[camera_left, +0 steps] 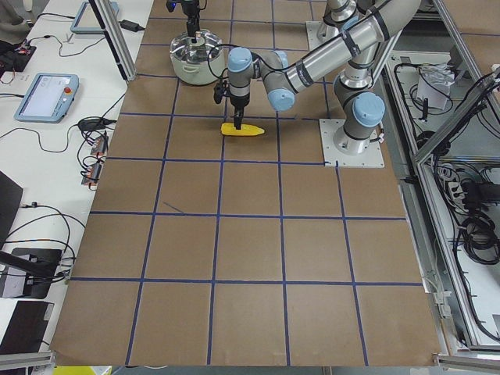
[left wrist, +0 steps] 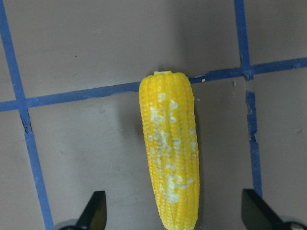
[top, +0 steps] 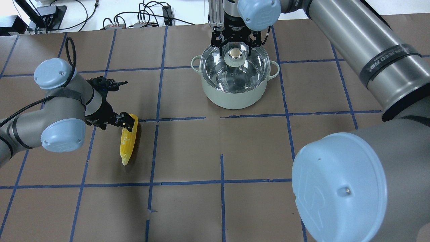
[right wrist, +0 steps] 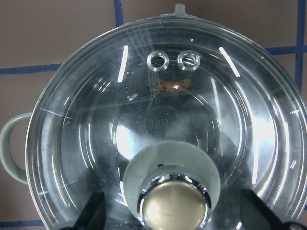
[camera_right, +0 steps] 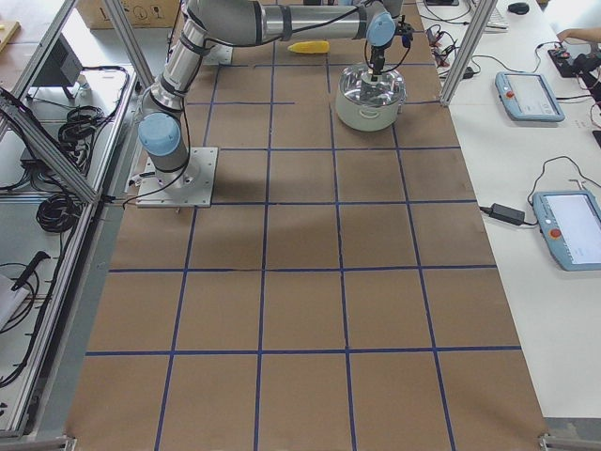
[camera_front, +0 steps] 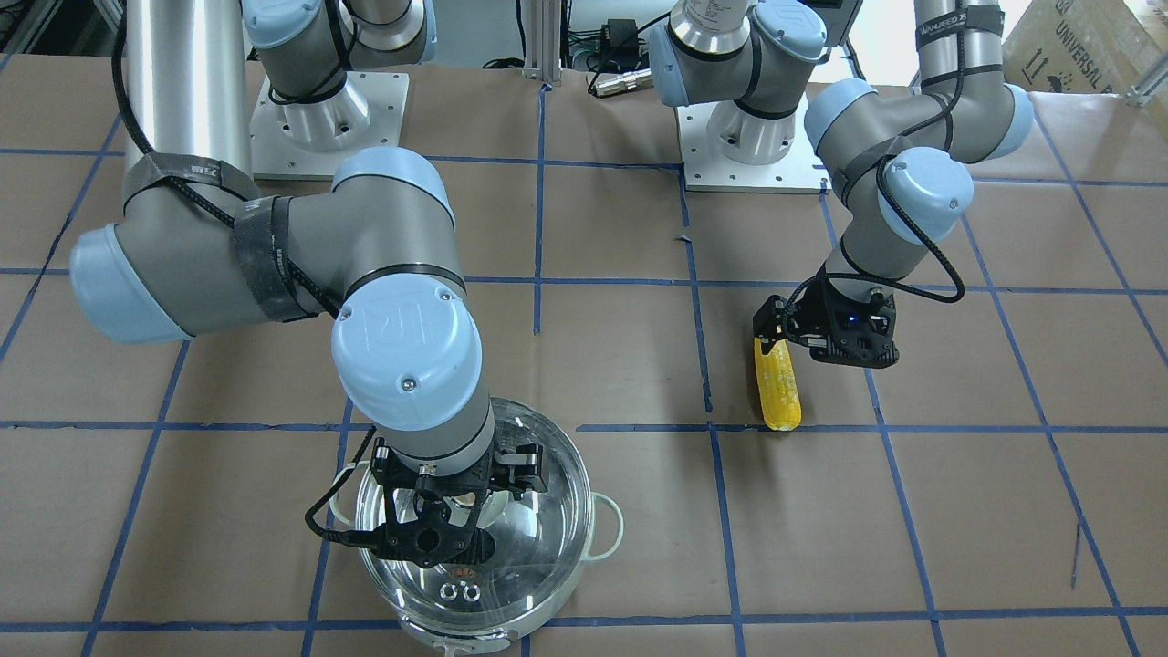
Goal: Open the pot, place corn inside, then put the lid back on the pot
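Scene read on the overhead view as a dial, from its left side to its right. At about 9 o'clock the left gripper [top: 125, 121] hangs over the corn [top: 128, 143]. It is released: its fingers [left wrist: 95, 212] are spread wide, one on each side of the ear, with bare paper showing between each finger and the cob, and it grasps nothing. How near the fingertips come to the surface cannot be told. The corn lies flat on the brown paper-covered table [top: 255, 151]. Its blunt end points toward 12 o'clock and sits just beside a blue tape line [top: 181, 118]; its tapered tip points toward 6 o'clock. Well apart from the ear, toward its 2 o'clock, the pot [top: 235, 97] stands upright near the dial's 12 o'clock, with pale loop handles [top: 196, 62] at its 9 and 3 o'clock. The clear glass lid [top: 221, 72] rests on the pot's rim and closes it. In the right wrist view the two vent rings [right wrist: 158, 60] sit side by side at the lid's 12 o'clock. The right gripper [top: 235, 53] points straight down over the knob [right wrist: 175, 206]. It is likewise released, one finger on either side of the knob with a gap to each, so nothing is grasped.
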You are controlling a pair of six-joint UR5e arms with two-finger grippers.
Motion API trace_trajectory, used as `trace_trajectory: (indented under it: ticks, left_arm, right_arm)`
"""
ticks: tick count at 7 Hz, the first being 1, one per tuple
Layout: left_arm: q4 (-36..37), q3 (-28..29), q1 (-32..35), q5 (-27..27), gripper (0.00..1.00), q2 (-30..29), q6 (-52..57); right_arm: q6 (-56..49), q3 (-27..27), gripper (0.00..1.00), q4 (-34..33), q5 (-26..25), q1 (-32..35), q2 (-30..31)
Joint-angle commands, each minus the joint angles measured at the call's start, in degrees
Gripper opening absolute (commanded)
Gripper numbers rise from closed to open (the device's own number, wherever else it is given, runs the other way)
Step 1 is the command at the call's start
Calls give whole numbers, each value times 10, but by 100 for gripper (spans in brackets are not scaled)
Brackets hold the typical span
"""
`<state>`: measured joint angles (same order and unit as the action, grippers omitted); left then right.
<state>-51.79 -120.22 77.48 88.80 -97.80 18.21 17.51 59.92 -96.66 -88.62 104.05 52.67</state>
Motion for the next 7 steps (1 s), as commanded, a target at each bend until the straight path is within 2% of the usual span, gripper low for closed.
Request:
trace_trajectory:
  ticks: [1, 3, 4, 5, 7]
  left_arm:
    - [13, -1, 6, 0, 98, -28, -32]
    - [22, 0, 7, 0, 98, -55, -54]
    - [22, 0, 7, 0, 98, -71, -52]
    - [28, -1, 7, 0, 98, -76, -50]
    - [41, -1, 8, 1, 35, -75, -55]
  right_arm:
    - [2, 0, 79, -1, 1, -1, -6]
    - [2, -8, 42, -2, 2, -4, -13]
    - [2, -9, 31, -2, 5, -4, -10]
    - [2, -12, 27, -1, 6, -3, -5]
    - [2, -34, 23, 10, 6, -5, 1]
